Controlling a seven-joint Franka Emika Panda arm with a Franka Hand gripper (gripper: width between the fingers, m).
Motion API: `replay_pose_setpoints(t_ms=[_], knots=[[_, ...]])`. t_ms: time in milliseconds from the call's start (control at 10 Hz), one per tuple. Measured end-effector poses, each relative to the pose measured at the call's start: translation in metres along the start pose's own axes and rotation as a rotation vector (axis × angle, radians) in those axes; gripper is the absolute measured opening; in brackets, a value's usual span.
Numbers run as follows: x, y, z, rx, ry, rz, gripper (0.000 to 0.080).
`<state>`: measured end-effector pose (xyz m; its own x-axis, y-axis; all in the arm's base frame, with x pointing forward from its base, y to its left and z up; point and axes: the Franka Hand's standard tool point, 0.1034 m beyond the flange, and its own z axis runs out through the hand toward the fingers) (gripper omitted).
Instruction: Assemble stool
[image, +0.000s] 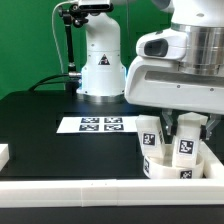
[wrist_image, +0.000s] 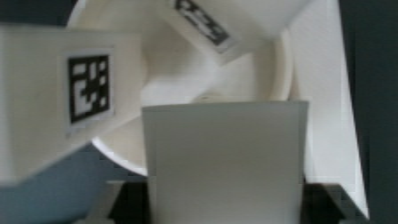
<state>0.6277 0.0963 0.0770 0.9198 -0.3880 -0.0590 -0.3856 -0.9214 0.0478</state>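
My gripper (image: 184, 128) hangs over the front right corner of the table, shut on a white stool leg (image: 184, 148) that stands upright on the round seat (image: 165, 169). A second tagged leg (image: 150, 138) stands upright on the seat just beside it, toward the exterior view's left. In the wrist view the held leg (wrist_image: 222, 150) fills the space between my dark fingers (wrist_image: 128, 200); my gripper (wrist_image: 222, 205) is closed against its sides. The seat (wrist_image: 178, 85) lies behind it, with a tagged leg (wrist_image: 54, 95) and another tagged leg (wrist_image: 222, 25) nearby.
The marker board (image: 100, 125) lies flat mid-table. A long white rail (image: 80, 190) edges the table's front and runs just beside the seat. The arm's white base (image: 100, 65) stands at the back. A small white piece (image: 3, 153) sits at the exterior view's left edge.
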Motion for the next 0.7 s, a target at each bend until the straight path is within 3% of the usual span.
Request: replay_pose_setpoints(t_ms=[200,400,700], knots=[[0.0018,-0.001,0.0,0.017,0.005,0.17,0.0338],[0.0056,-0.0025,0.0015,0.059,0.021,0.341,0.0338],[0.0084,-0.0064,0.0005,0.099,0.014,0.603,0.0338]])
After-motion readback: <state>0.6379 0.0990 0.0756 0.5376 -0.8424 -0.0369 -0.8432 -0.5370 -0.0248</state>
